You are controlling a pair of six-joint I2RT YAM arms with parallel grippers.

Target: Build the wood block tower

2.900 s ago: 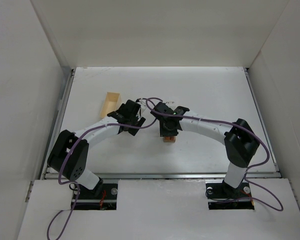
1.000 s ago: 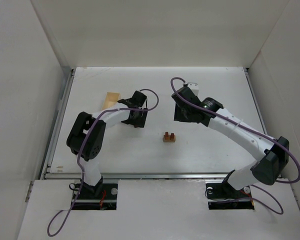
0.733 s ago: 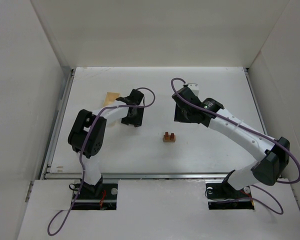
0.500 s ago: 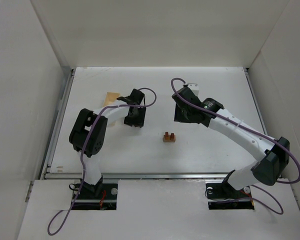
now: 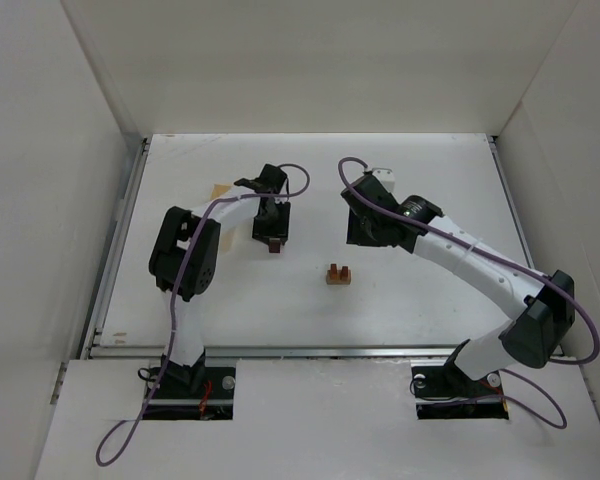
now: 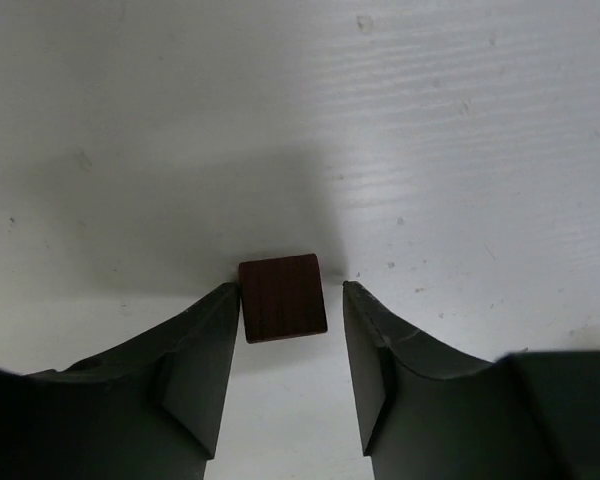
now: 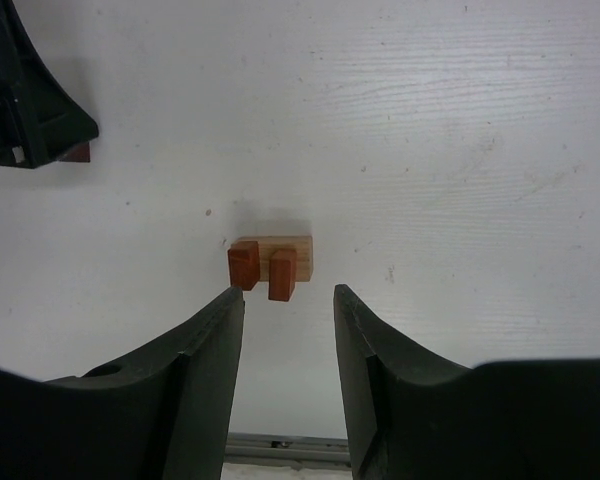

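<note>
Nearest the arm bases, at mid-table, the tower [image 5: 337, 273] is only a stub. A pale tan oblong [image 7: 292, 246] lies flat with two reddish-orange cubes [image 7: 244, 266] standing on it, a narrow slit between them.

At ten o'clock from it, a little farther off, the dark cube [image 6: 282, 297] sits on the white table [image 5: 430, 170]. The left gripper [image 6: 288, 292] is spread around the cube and not clamped. One jaw touches the cube's side and the other stands just off it.

To my eye the step in hand is picking this cube up. Because it sits off-centre, the jaws would do well to shift across first, so that closing does not shove or twist it. They should then pinch the flat faces squarely, lift straight, and lower the cube gently over the slit, because the stub looks easy to knock.

At one o'clock from the tower the right gripper [image 7: 287, 295] hangs with its jaws parted, holding nothing.

Farthest back, at eleven o'clock from the left gripper, a corner of the pale tray [image 5: 219, 191] shows.

The dark cube has fine straight grain, crisp edges and a dull finish. The table paint is matt and faintly streaked, and the jaws are black, smooth wedges.
</note>
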